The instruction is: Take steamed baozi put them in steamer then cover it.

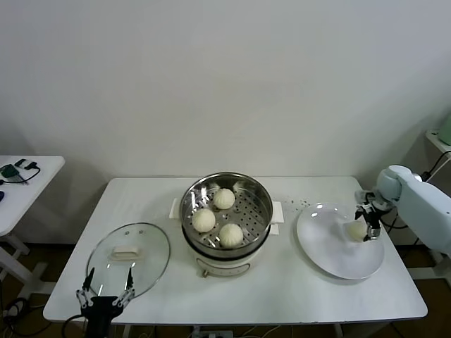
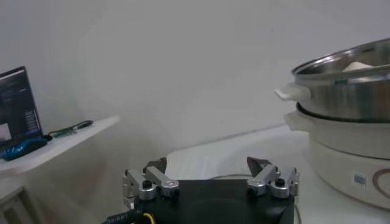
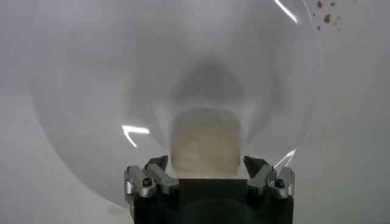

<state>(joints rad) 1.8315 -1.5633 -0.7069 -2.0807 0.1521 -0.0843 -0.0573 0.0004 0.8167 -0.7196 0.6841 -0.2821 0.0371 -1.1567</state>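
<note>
Three baozi (image 1: 224,198) (image 1: 204,220) (image 1: 231,233) lie on the perforated floor of the steamer (image 1: 262,198), a shiny steel pot on a white base at the table's middle. One more baozi (image 1: 356,229) (image 3: 206,143) sits on the white plate (image 1: 331,260) at the right. My right gripper (image 1: 369,222) (image 3: 207,164) hangs right over it, open, its fingers either side of the bun without touching. The glass cover (image 1: 144,271) with a cream handle lies flat at front left. My left gripper (image 1: 106,287) (image 2: 208,165) stands open at its near edge, empty.
The steamer's side (image 2: 347,91) rises close by in the left wrist view. A small white side table (image 1: 28,179) with cables stands left of the main table (image 1: 282,296). Dark crumbs (image 1: 299,204) speckle the tabletop behind the plate. A green object (image 1: 445,130) sits at far right.
</note>
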